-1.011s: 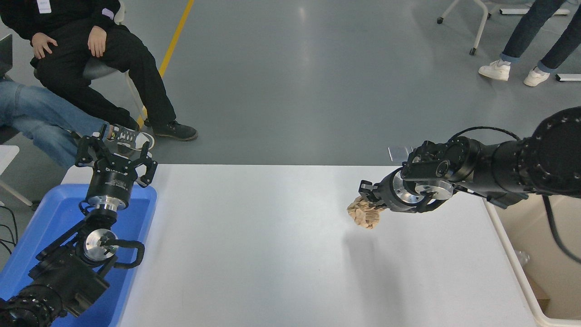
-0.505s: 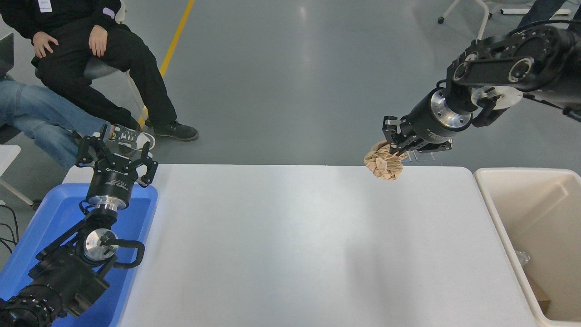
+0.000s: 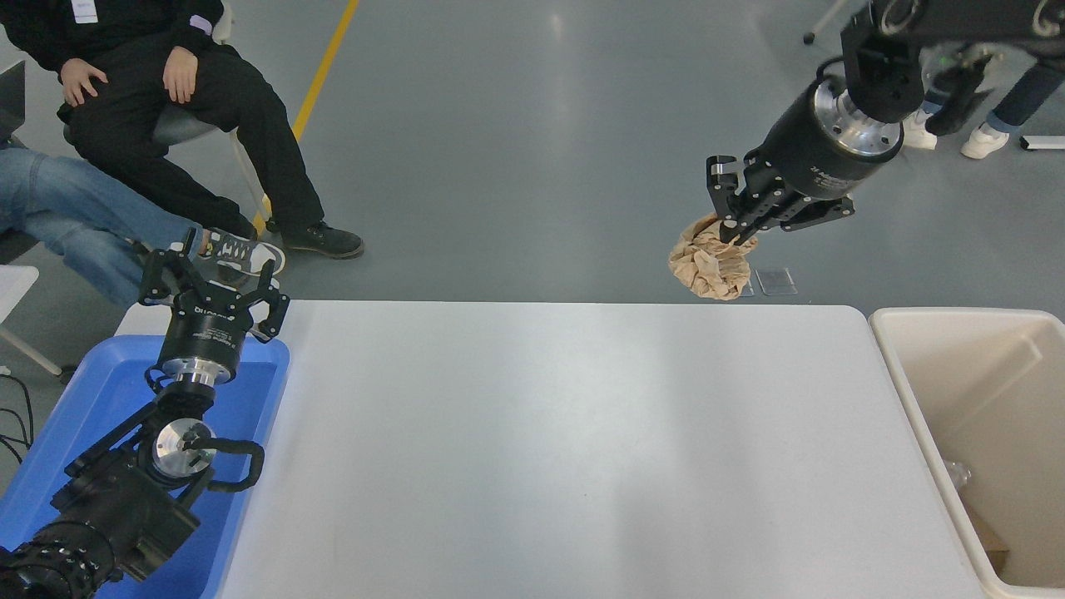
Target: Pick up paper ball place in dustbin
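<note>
The setting was a workshop with a grey sealed floor crossed by a yellow line, and a plain white rectangular table (image 3: 541, 449) in the foreground. Two people sat at the upper left beyond the table; another person's legs showed at the upper right. A shallow bright blue plastic tray (image 3: 91, 391) stood at the table's left end, with the left gripper (image 3: 212, 287) parked above it, fingers spread and holding nothing. The large cream-beige rectangular plastic dustbin (image 3: 915, 383) stood against the table's right end, open-topped. The right gripper (image 3: 736, 233) hung high, appearing in the picture beyond the table's far edge, its fingers pressed together on the upper edge of the crumpled tan-brown kraft paper ball (image 3: 711, 266). The ball was airborne, clear of the table and well to the left of the dustbin. Risk assessment: the hold appeared to catch only a fold at the top, with most of the wad hanging below; a brisk swing toward the bin could tear or slip that fold and drop the ball on the table or floor. An early release would likewise miss the rim. The ball looked loosely packed, heavily creased, irregular in outline and light, with some folds standing open.
</note>
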Tool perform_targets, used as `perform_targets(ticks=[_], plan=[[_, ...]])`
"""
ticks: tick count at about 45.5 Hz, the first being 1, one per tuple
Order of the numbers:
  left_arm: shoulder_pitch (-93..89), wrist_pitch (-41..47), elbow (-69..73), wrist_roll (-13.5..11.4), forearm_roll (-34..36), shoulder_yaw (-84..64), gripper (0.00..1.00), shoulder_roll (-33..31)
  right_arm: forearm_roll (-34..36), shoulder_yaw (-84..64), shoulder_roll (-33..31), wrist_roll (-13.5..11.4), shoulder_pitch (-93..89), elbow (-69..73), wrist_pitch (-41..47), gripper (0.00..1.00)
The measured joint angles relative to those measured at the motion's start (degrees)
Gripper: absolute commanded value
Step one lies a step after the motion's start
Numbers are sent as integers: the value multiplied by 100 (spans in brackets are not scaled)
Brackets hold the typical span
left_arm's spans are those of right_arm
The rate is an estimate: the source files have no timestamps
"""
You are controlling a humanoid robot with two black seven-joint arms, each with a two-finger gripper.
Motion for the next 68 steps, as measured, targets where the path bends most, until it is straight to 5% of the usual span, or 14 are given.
perform_targets(ticks=[18, 45, 68], plan=[[0, 0, 0, 0, 0, 0, 99, -3, 36, -521, -214, -8, 246, 118, 65, 0], [0, 1, 0, -6, 0, 0, 99, -4, -193, -1653, -1959, -16, -639, -859, 30, 0], [0, 1, 0, -6, 0, -7, 99, -4, -266, -1337, -2771, 0, -3036, -1542, -2086, 0]])
